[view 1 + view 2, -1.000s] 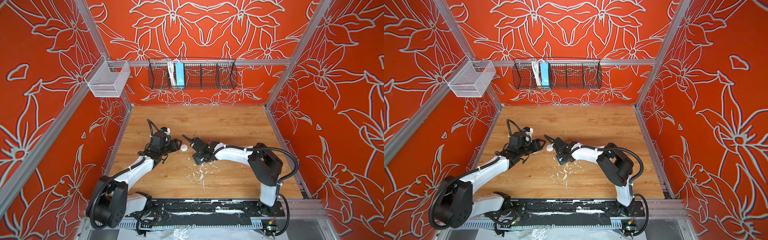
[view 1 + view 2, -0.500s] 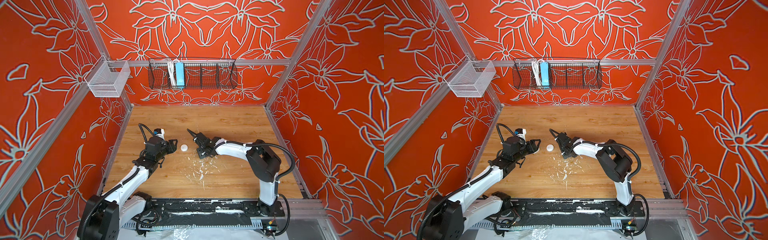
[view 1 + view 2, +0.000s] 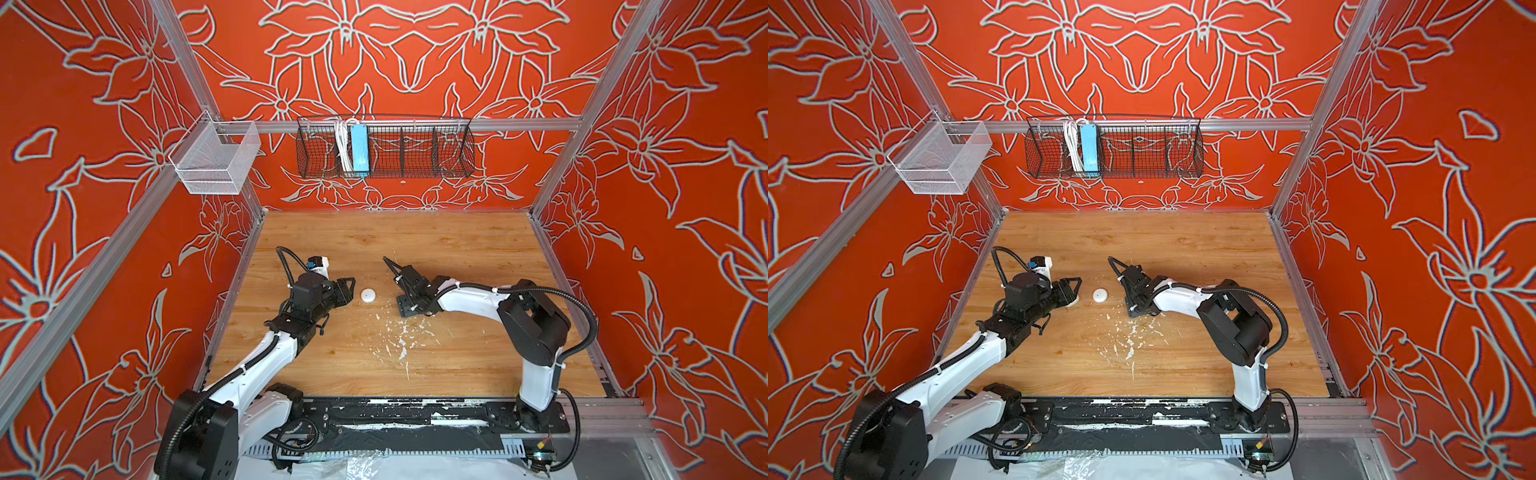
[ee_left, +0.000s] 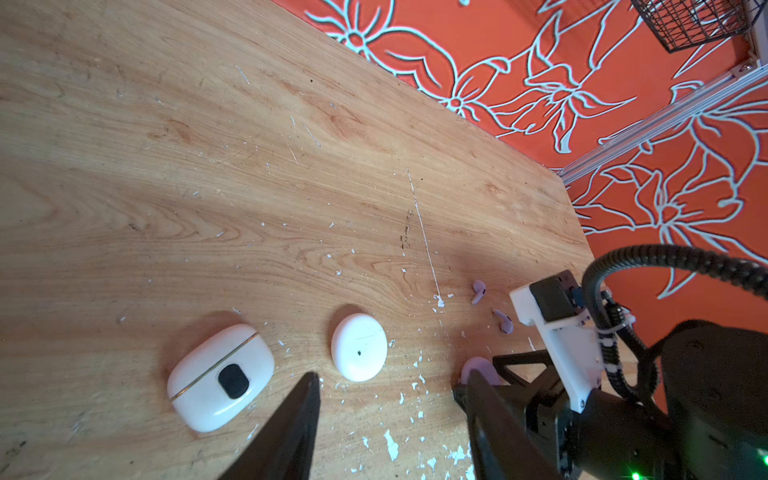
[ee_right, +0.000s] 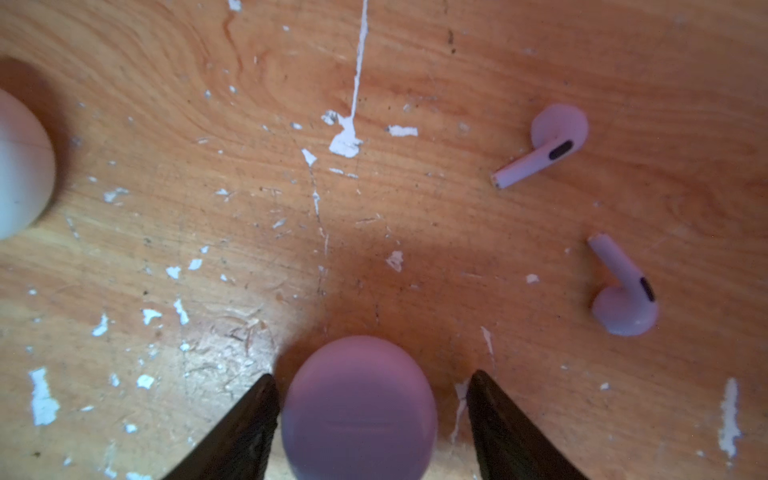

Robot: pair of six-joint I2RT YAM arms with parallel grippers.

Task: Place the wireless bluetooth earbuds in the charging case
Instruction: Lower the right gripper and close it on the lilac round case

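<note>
Two lavender earbuds (image 5: 548,141) (image 5: 623,299) lie loose on the wood, also seen in the left wrist view as earbuds (image 4: 478,291) (image 4: 505,322). A round lavender case (image 5: 359,411) sits on the table between the fingers of my right gripper (image 5: 372,374), which is open; one finger is right beside it, the other stands clear. My left gripper (image 4: 392,376) is open and holds nothing. A round white case (image 4: 359,347) lies just beyond its tips, a larger white case with a black button (image 4: 220,376) beside it. In both top views the round white case (image 3: 368,296) lies between the left gripper (image 3: 351,289) and the right gripper (image 3: 405,309).
White paint flecks (image 3: 401,340) scatter over the wooden table (image 3: 457,249) in front of the grippers. A black wire basket (image 3: 384,147) and a clear mesh bin (image 3: 212,160) hang on the back rails. Orange patterned walls close in three sides.
The left arm has dropped lower and drawn back a little to the left. The right wrist has shifted slightly right and toward the back. The round white case has stayed put.
</note>
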